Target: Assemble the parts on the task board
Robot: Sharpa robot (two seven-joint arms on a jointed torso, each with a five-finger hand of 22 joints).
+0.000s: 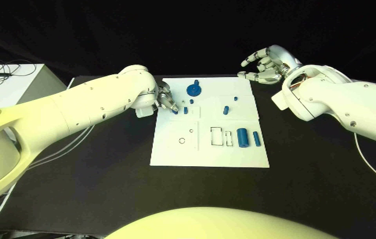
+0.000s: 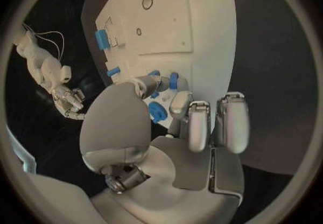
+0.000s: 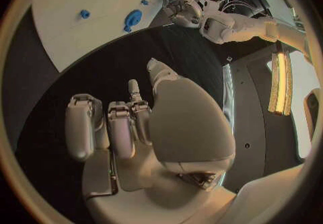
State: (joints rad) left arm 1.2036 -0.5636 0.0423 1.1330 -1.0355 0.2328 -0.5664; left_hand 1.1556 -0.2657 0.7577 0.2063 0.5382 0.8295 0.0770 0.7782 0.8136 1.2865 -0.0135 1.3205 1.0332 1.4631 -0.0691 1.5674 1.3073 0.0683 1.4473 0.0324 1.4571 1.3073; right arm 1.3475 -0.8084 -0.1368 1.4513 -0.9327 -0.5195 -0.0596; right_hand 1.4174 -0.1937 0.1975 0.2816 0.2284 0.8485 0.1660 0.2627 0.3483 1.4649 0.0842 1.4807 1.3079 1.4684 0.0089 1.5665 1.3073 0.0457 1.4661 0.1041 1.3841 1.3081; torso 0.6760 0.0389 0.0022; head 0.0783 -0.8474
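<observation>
Task board (image 1: 176, 155) white, flat mid-table (image 1: 94, 184). Left hand (image 1: 166, 101) over board's left edge near far end, fingers curled toward a small blue part (image 1: 186, 109); fingertips (image 2: 176, 104) close round small blue pieces in left wrist view, actual grip cannot tell. Right hand (image 1: 268, 64) off board, above black table past far right corner, fingers spread and lightly curled, holding nothing. Round blue part (image 1: 193, 90) with stem at far end of board. Short blue part (image 1: 226, 109) mid-board. Two blue cylinders (image 1: 244, 137) side by side near right edge, beside rectangular slots (image 1: 216, 136). Small round hole (image 1: 182, 140) left of slots.
</observation>
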